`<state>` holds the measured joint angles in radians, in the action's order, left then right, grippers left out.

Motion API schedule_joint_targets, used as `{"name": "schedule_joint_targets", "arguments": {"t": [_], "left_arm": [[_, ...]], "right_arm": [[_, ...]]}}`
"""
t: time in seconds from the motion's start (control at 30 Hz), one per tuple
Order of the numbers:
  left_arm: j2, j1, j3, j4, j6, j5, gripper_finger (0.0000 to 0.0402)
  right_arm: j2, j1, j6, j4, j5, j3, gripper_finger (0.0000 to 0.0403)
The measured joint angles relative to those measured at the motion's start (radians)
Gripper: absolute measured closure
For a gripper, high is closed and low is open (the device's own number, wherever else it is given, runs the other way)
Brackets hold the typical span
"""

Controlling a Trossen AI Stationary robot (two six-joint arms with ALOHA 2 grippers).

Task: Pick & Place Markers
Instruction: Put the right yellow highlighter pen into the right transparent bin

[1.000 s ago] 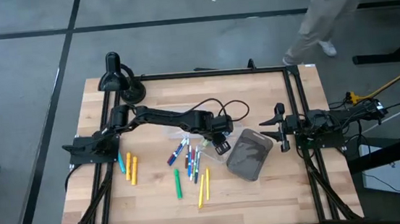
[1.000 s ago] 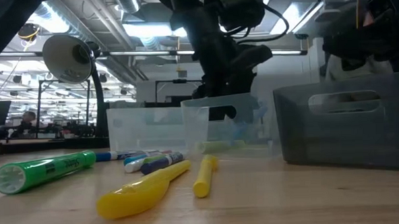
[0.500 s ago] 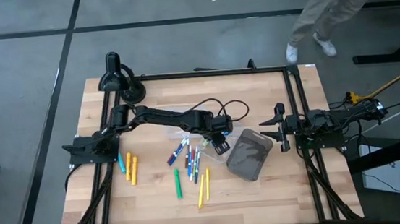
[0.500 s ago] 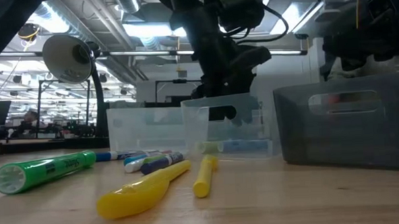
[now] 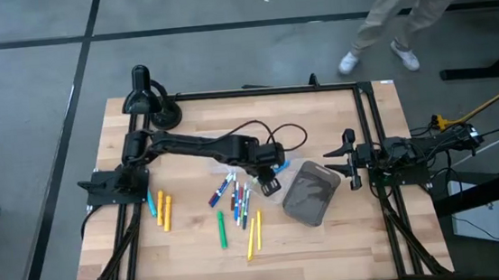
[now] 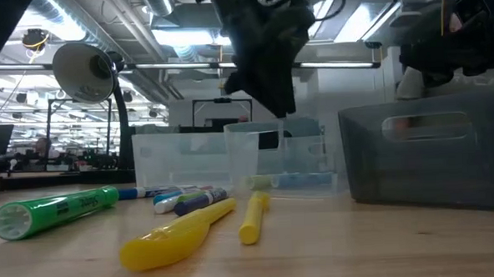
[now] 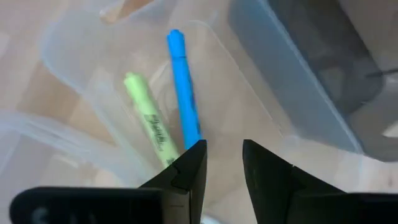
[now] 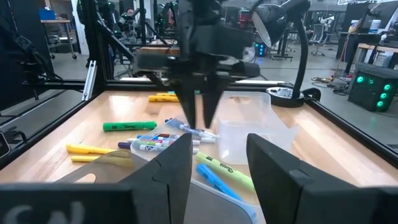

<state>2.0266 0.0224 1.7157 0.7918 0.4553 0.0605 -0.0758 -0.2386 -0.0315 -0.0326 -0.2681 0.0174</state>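
From above, the left arm reached across the wooden desk (image 5: 320,116) to its middle, its gripper (image 5: 269,184) hanging over a clear tray (image 5: 268,193) just beside the dark grey bin (image 5: 311,193). The markers (image 5: 234,196) lay mostly loose on the desk: a mixed cluster just beside the tray, a green one and two yellow ones nearer the front edge, and a blue and two orange ones well apart toward the left arm's base. The right gripper (image 5: 351,160) waited at the desk's right side, near the bin. A lamp (image 5: 142,99) stood at the far left corner, and a person's legs (image 5: 401,13) crossed the floor beyond the desk.

From desk level, a green marker (image 6: 54,210) and two yellow markers (image 6: 184,231) lay in front, with the clear trays and the bin behind, and the left gripper hung above a tray.

In the left wrist view, the jaws stood slightly apart, holding nothing, over the tray, where a blue marker (image 7: 183,96) and a yellow-green marker (image 7: 149,121) lay side by side.

In the right wrist view, the right arm's jaws stood apart and empty, facing the left gripper (image 8: 200,118), whose jaws pointed down over the tray.
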Motion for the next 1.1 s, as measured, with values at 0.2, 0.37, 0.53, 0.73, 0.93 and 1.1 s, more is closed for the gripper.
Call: {"name": "schedule_joint_targets", "arguments": {"t": [0.2,0.37,0.53,0.73,0.93,1.1], "left_arm": [[-0.026,0.049,0.000,0.047,0.012,0.007,0.0309],[-0.038,0.087,0.000,0.071,0.054,0.031,0.0309],[-0.071,0.115,0.000,0.111,0.108,0.095,0.0311],[-0.126,0.149,0.000,0.176,0.160,0.176,0.0312],[-0.159,0.170,0.000,0.295,0.231,0.245,0.0323],[-0.163,0.175,0.000,0.450,0.321,0.307,0.0339]], "right_arm": [[0.000,0.000,0.000,0.000,0.001,0.000,0.0251],[0.000,0.000,0.000,0.000,0.007,0.000,0.0251],[0.000,0.000,0.000,-0.001,0.008,0.000,0.0251],[0.000,0.000,0.000,0.000,0.008,0.000,0.0251],[0.000,0.000,0.000,0.000,0.009,0.000,0.0251],[0.000,0.000,0.000,0.000,0.008,0.000,0.0251]]}}
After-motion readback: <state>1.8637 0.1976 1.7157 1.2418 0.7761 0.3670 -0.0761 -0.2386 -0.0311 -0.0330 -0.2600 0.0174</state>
